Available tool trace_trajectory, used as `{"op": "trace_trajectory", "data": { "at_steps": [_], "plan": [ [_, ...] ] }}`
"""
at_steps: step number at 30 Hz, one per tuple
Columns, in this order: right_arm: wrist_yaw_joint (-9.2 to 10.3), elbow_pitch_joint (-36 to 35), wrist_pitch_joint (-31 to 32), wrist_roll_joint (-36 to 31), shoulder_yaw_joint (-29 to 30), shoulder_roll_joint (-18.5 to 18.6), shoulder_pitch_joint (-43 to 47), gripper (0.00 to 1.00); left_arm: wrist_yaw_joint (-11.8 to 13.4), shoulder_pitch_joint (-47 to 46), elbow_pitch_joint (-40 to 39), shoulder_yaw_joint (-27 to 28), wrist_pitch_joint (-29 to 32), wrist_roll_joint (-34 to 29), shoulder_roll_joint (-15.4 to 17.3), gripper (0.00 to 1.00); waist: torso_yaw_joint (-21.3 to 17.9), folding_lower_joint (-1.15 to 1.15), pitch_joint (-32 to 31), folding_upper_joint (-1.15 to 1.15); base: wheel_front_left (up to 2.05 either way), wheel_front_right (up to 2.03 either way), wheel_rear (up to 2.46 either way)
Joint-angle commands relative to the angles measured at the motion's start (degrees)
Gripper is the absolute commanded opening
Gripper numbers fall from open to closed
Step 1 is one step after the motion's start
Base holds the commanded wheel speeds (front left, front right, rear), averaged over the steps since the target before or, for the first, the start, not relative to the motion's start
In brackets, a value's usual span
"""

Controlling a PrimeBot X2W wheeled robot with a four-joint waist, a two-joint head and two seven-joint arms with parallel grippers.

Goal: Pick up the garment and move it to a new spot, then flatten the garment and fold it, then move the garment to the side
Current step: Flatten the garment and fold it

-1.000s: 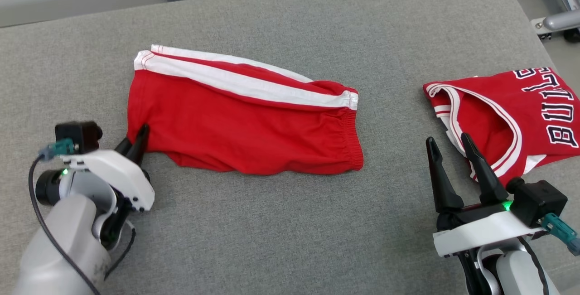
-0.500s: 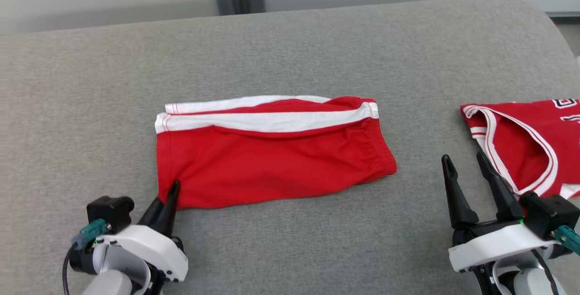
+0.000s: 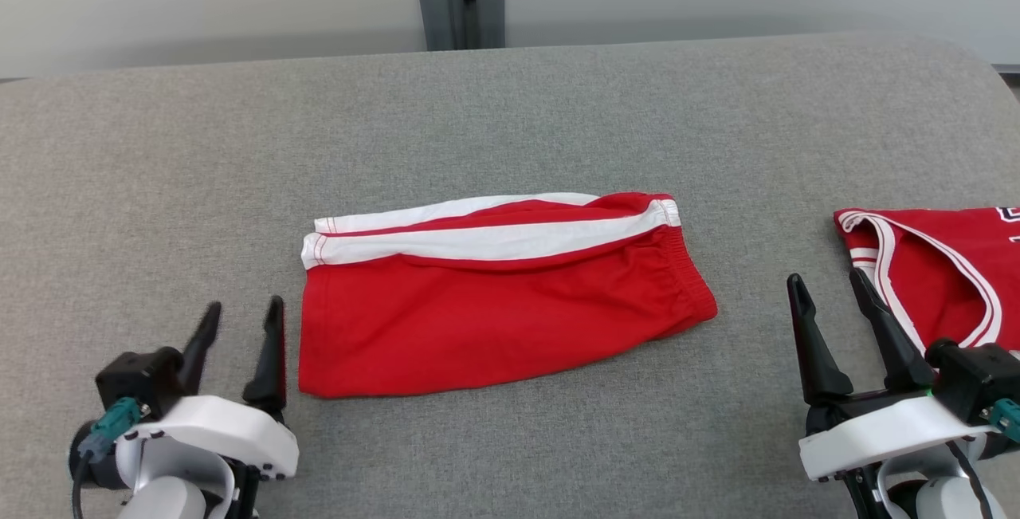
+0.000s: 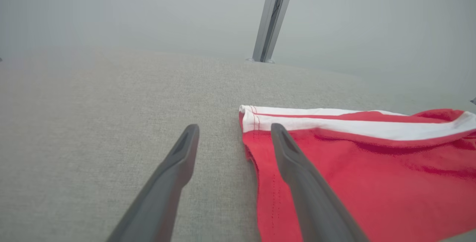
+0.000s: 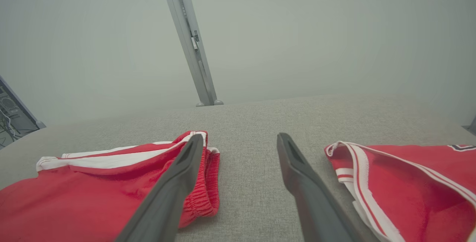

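My left claw [image 3: 243, 316] is hovering released, its 2 fingers spread and grasping nothing, just beside the left hem of the folded red shorts [image 3: 494, 320] lying flat on the grey cushion [image 3: 510, 104]. My right claw [image 3: 826, 288] is gaping too, empty, between the shorts and a red jersey [image 3: 932, 280].

We see the shorts [image 3: 494, 304] lying flat on the table [image 3: 510, 120], about midway across it. Our left gripper [image 3: 245, 305] sits just beside the shorts' left edge, towards their near corner. The jersey [image 3: 932, 280] lies on the table to the right, well apart from the shorts, and our right gripper [image 3: 825, 277] stands between the two, nearer the jersey. Behind the table's far edge a post [image 3: 460, 1] rises, roughly in line with the shorts.
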State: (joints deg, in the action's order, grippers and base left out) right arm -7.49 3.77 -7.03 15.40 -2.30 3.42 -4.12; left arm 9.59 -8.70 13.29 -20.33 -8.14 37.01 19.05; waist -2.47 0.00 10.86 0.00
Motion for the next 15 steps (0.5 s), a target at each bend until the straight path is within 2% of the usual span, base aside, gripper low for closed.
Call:
{"op": "trace_trajectory", "data": {
  "at_steps": [1,7,15],
  "plan": [
    [-0.02,-0.36,-0.39,-0.44,0.38,0.02,-0.13,1.0,1.65,-1.51,-0.5,1.3,-2.42,-1.29,0.15,1.0,0.2,0.0,-0.56,0.0,0.0,0.0,0.0],
    [-0.02,0.46,-1.03,-1.4,0.38,-0.06,-1.28,1.0,4.67,-4.48,-4.65,2.0,-6.51,-7.48,-0.91,1.0,1.61,0.0,-1.94,0.0,0.0,0.0,0.0],
    [-0.02,1.54,-1.26,-3.69,0.97,-0.08,-1.39,1.0,6.91,-2.35,-9.23,2.37,-6.91,-13.86,-0.72,1.0,1.97,0.0,-3.59,0.0,0.0,0.0,0.0]
  ]
}}
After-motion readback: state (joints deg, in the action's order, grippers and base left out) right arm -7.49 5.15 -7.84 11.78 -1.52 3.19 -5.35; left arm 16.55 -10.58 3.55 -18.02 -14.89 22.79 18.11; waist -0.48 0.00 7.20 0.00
